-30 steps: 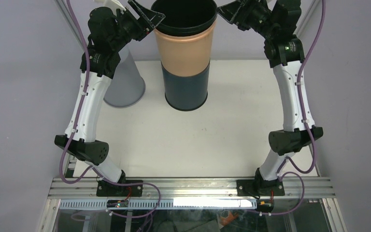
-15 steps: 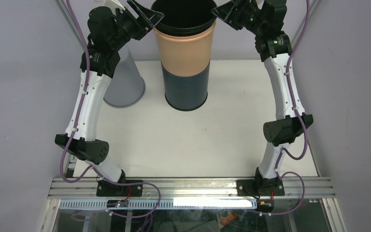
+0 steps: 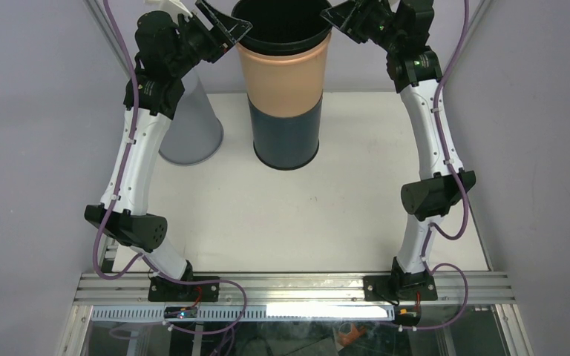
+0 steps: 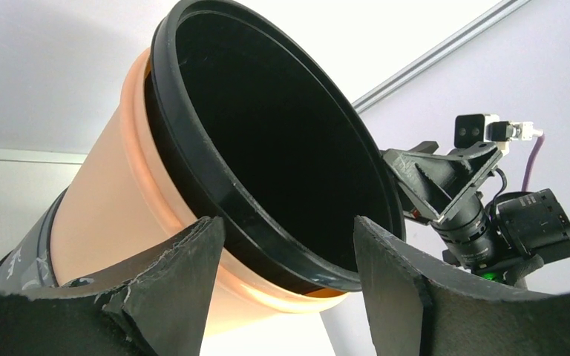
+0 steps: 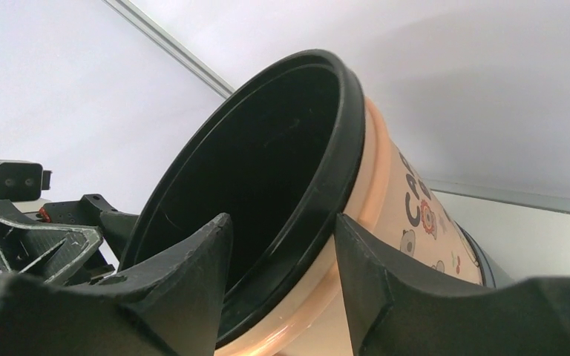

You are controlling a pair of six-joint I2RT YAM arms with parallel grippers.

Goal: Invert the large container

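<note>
The large container (image 3: pixel 286 89) stands upright at the back middle of the table. It is peach above, dark blue below, with a black rim and black inside. My left gripper (image 3: pixel 231 28) is open at the rim's left side; in the left wrist view the rim (image 4: pixel 215 189) lies between its spread fingers (image 4: pixel 185 274). My right gripper (image 3: pixel 339 16) is open at the rim's right side; in the right wrist view the rim (image 5: pixel 341 170) lies between its fingers (image 5: pixel 193 274). Whether the fingers touch the rim I cannot tell.
A grey cone-shaped container (image 3: pixel 193 122) stands upside down left of the large one, under my left arm. The table's back edge meets the wall just behind both containers. The aluminium rail (image 3: pixel 289 285) runs along the near edge.
My right arm has swung left and its gripper has closed in on the container's right rim. The left arm and the container have not moved.
</note>
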